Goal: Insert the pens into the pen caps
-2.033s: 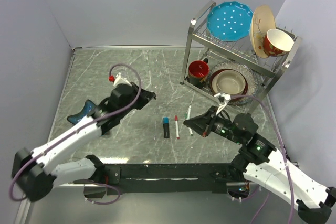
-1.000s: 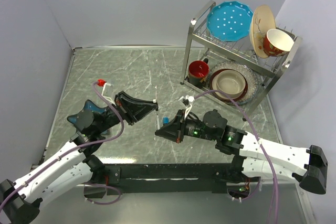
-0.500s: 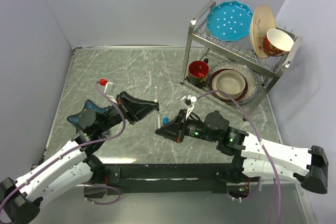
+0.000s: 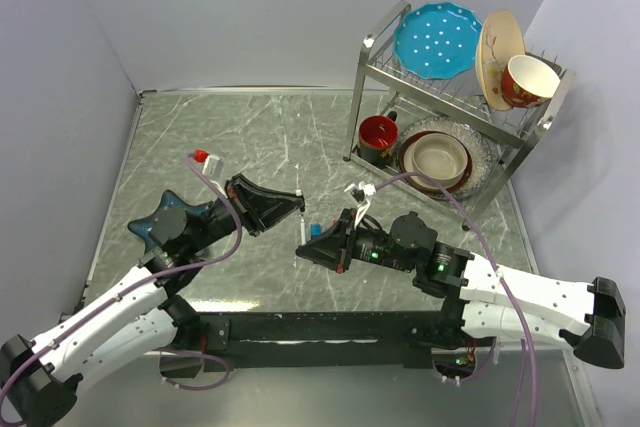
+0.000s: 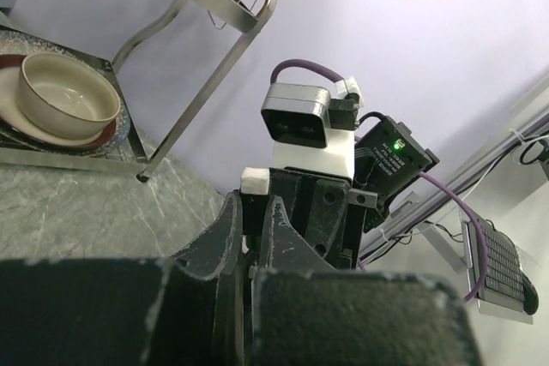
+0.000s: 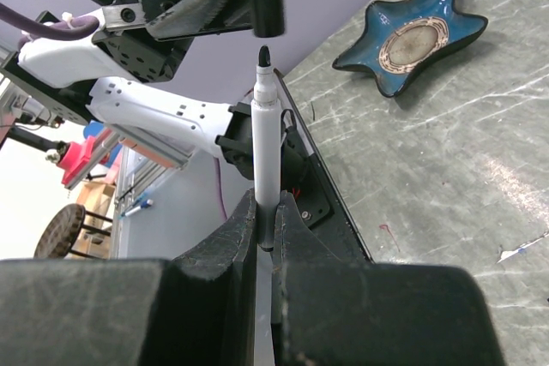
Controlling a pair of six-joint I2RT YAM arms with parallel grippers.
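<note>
Across the whole overhead view, a grey-green veined table (image 4: 200,137). At its far right corner, a wire dish rack (image 4: 372,97), loaded above with a blue dotted plate (image 4: 436,39), a cream plate (image 4: 497,42) and a red bowl (image 4: 528,82), and below with a red mug (image 4: 378,135) and stacked bowls (image 4: 436,157). Reaching in from the near edge, two white arms: the left arm (image 4: 110,312) slanting up toward the middle, the right arm (image 4: 520,292) stretched leftward to meet it. Near the table's left side, partly under the left arm, a blue star-shaped dish (image 4: 160,222) lying flat. Mid-table, nose to nose, the left gripper (image 4: 293,204) pointing right and the right gripper (image 4: 306,238) pointing left, tips close together. Right gripper clenched on the black-tipped pen (image 6: 266,152), white barrel upright between the fingers (image 6: 219,250), tip uppermost in the right wrist view. Left gripper clamped on the black cap (image 6: 268,11), hanging directly over the pen's tip in that same view, lined up with it, very near but not touching, a sliver of gap between. On the table just beside the right gripper's tips, the blue end of the thick marker (image 4: 315,230), barrel hidden under the gripper.
</note>
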